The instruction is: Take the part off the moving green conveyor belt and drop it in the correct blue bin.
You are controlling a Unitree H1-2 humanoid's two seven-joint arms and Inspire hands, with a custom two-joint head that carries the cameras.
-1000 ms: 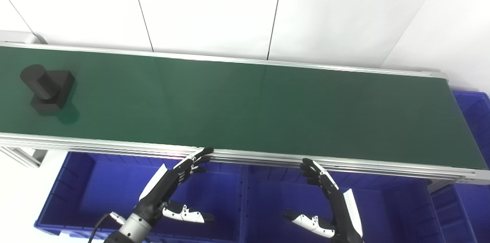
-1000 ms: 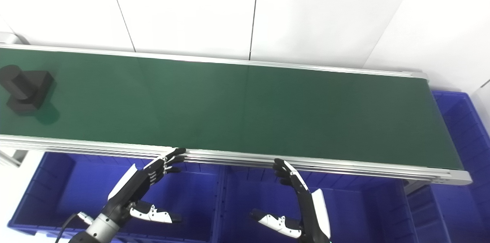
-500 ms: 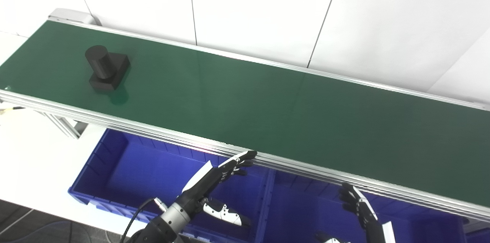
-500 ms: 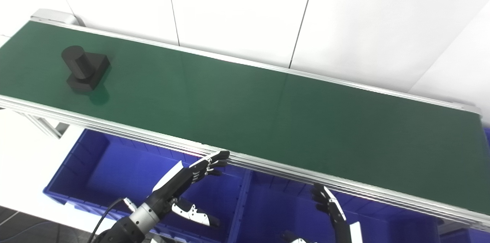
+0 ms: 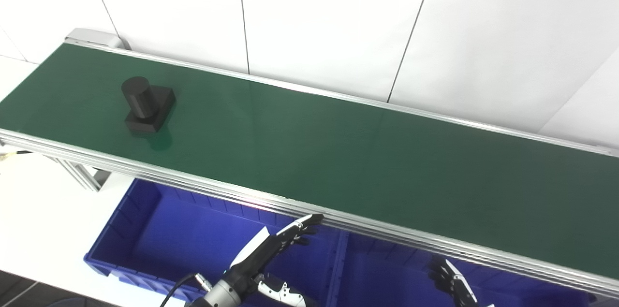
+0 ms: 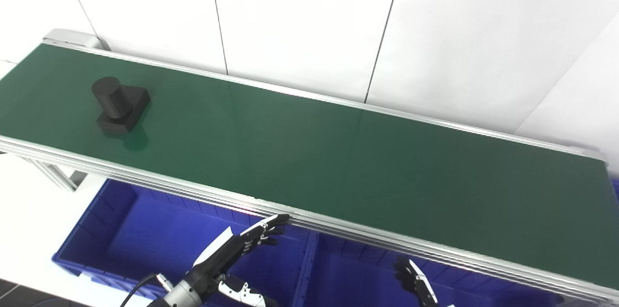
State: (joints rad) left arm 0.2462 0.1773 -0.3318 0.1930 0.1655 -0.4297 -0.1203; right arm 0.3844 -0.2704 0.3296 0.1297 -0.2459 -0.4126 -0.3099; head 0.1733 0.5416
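Note:
A black part (image 5: 147, 105), a cylinder standing on a square base, rides on the green conveyor belt (image 5: 338, 152) near its left end. It also shows in the right eye view (image 6: 120, 106). My left hand (image 5: 271, 254) is open and empty, below the belt's near rail, above the left blue bin (image 5: 159, 239). My right hand (image 5: 452, 283) is at the bottom edge, fingers spread, mostly cut off by the frame, above the middle blue bin (image 5: 387, 278). Both hands are far to the right of the part.
The belt's aluminium near rail (image 5: 193, 183) runs between my hands and the belt. A white panelled wall (image 5: 314, 17) stands behind the belt. A frame leg (image 5: 80, 176) stands below the belt's left end. A white tabletop lies at the left.
The camera has turned left and tilted, shifting the whole picture. The part has travelled a little to the right along the belt. Both hands sit lower in the picture, still open.

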